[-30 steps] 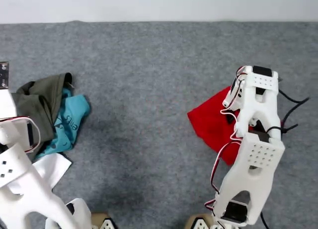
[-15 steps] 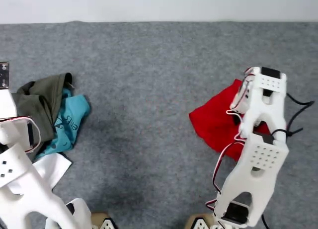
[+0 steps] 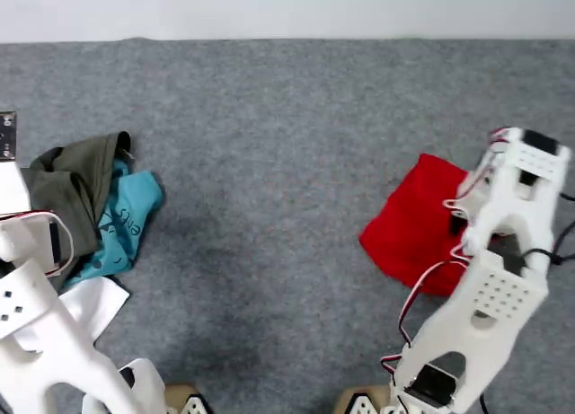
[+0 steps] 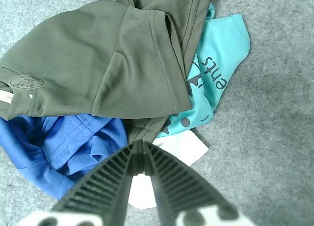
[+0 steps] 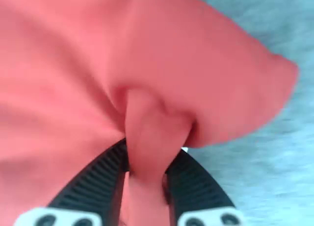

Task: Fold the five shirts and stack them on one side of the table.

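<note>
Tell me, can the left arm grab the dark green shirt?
Probably yes: the dark green shirt lies uncovered on top, just beyond the left fingers, which are shut and must open first.

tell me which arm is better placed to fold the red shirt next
Right. The right gripper is shut on a fold of the red shirt; the left gripper hangs shut over the olive shirt across the table.

Robotics lab bench; grey felt tabletop (image 3: 287, 118); bare white wall (image 3: 287, 10) behind
</note>
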Robot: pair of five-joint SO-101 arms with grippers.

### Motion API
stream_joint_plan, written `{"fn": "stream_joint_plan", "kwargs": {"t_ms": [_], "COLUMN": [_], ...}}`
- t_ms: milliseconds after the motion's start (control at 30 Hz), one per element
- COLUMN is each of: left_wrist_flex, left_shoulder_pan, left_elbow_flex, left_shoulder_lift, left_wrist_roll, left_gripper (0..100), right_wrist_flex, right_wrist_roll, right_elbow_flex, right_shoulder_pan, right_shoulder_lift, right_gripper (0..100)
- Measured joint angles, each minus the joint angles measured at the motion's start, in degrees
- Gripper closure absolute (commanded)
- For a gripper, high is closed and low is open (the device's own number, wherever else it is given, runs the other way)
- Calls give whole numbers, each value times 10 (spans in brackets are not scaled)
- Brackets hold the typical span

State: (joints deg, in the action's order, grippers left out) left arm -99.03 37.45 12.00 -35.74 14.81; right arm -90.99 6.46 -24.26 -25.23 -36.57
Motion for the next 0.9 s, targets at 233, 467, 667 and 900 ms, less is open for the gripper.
{"fn": "stream_joint_plan", "kwargs": {"t_ms": [233, 467, 667, 900], "left_wrist_flex": [0, 0, 0, 0], "left_shoulder_pan": [0, 0, 0, 0], "left_elbow_flex": [0, 0, 0, 12], "left_shoulder_lift": [0, 0, 0, -25], "left_wrist_roll": [0, 0, 0, 0], "left_gripper": [993, 993, 993, 993], "right_wrist_flex": [48, 167, 259, 266], "right_wrist_roll": [206, 374, 423, 425], "right_elbow_flex": [0, 0, 1, 1], "right_shoulder_pan": [-81, -152, -179, -179], "right_shoulder_lift": [42, 42, 25, 25], "right_gripper": [990, 990, 990, 794]}}
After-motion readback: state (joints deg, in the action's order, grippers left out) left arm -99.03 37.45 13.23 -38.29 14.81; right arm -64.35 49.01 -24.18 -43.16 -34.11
